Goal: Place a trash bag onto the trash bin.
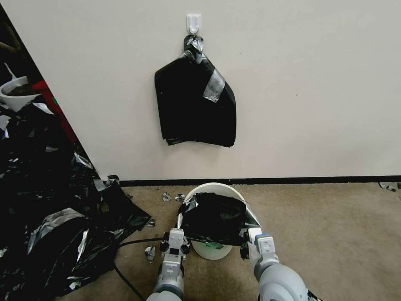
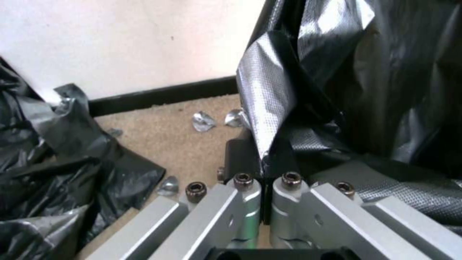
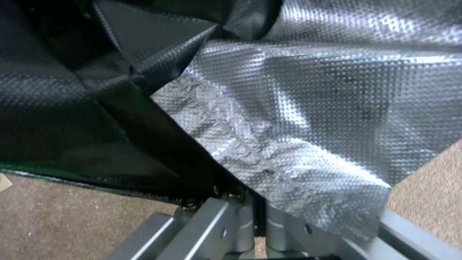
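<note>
On the carpet near the wall, the bag (image 1: 214, 218) drapes over the bin (image 1: 212, 250), its left edge pinched by the left gripper (image 1: 180, 240), its right by the right gripper (image 1: 249, 239), apparently to spread its mouth across the rim.

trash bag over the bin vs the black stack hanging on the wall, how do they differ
The trash bag is crumpled and draped over the trash bin, held between the left hand and right hand; the stack of bags hangs flat from a wall hook. The stack has grey tape; the bag doesn't. Both are glossy black plastic.
</note>
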Motion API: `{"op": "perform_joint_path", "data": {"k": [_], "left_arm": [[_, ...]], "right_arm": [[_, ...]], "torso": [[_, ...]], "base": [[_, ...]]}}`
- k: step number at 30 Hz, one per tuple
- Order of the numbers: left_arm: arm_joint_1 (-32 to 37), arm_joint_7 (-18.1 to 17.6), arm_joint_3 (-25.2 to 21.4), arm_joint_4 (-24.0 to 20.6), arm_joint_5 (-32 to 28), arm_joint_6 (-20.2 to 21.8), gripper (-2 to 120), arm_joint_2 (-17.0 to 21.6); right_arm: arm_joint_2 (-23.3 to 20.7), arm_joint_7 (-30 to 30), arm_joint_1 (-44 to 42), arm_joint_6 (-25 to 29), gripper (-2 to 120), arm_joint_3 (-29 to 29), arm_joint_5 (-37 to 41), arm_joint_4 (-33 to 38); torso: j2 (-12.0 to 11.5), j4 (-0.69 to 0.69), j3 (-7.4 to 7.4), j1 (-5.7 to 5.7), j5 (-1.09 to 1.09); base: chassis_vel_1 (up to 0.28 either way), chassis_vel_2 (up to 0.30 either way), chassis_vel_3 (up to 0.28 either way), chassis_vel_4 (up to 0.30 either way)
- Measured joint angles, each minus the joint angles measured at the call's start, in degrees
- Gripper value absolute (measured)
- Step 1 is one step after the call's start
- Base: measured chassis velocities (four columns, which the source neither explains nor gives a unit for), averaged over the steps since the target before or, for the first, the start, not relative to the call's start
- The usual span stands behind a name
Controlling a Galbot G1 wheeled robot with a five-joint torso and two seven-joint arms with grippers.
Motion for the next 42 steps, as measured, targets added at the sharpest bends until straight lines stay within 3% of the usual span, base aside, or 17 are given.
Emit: {"op": "perform_joint_path", "data": {"k": [6,8,13,16,17,21,32,37,40,41,42], "left_arm": [[1.83,-0.55,-0.02,-0.11,0.1,-0.58,0,1.13],[3.51,-1.07,0.03,-1.21,0.09,-1.06,0,1.59],[3.97,-1.51,-0.51,-1.34,-0.1,-1.95,0,1.84],[3.63,-1.57,-0.7,-1.02,-1.06,-2.02,0,1.8],[3.06,-1.58,-0.75,-0.6,-1.81,-1.91,0,1.71],[0.48,-1.57,-0.6,0.26,-2.59,-1.4,0,1.05],[-2.86,-1.79,0.53,2.05,-4.48,0.79,0,1.07],[-1.53,-1.92,0.69,3.69,-6.12,0.9,0,4.16],[-0.74,-0.96,0.65,3.56,-7.86,1.83,0,6.05],[-0.77,0.25,0.62,3.43,-8.36,2.31,0,6.67],[-1.39,2.71,-0.29,3.35,-8.79,2.82,0,7.81]], "right_arm": [[-0.29,-0.13,-0.3,0.54,0,-0.64,-1.47,1.5],[-0.53,-0.29,-0.39,0.69,0,-0.71,-2.01,1.74],[-0.44,-0.51,-0.01,0.82,0,-0.63,-2.53,1.34],[-0.36,-0.53,0.26,0.82,0,-0.62,-2.8,0.9],[-0.39,-0.53,0.5,0.78,0,-0.75,-3.03,0.42],[-0.41,-0.53,1.62,0.68,0,-1.68,-3.52,-1.64],[1.08,-0.55,4.23,0.17,0,-3.57,-4.76,-5.63],[1.26,-0.52,3.4,0.37,0,-3.46,-6.0,-3.0],[1.32,-0.52,3.08,0.52,0,-3.34,-6.36,-2.58],[1.32,-0.5,3.08,0.54,0,-3.32,-6.52,-2.53],[1.44,-0.51,3.13,0.55,0,-3.33,-6.62,-2.48]], "torso": [[0.0,-0.01,0.0,0.0,-0.01],[0.0,0.09,0.0,0.0,-0.14],[0.0,0.06,0.0,0.0,-0.21],[0.0,0.09,0.0,0.0,-0.17],[0.0,0.1,0.0,0.0,-0.06],[0.0,0.04,0.0,0.0,-0.06],[0.0,0.02,0.0,0.0,-0.05],[0.0,0.02,0.0,0.0,-0.03],[0.0,0.1,0.0,0.0,-0.16],[0.0,0.12,0.0,0.0,-0.28],[0.0,0.09,0.0,0.0,-0.19]], "base": [[0.0,0.0,0.0,0.0],[0.0,0.0,0.0,0.0],[0.0,0.0,0.0,0.0],[0.0,0.0,0.0,0.0],[0.0,0.0,0.0,0.0],[0.0,0.0,0.0,0.0],[0.0,0.0,0.0,0.0],[0.0,0.0,0.0,0.0],[0.0,0.0,0.0,0.0],[0.0,0.0,0.0,0.0],[0.0,0.0,0.0,0.0]]}}
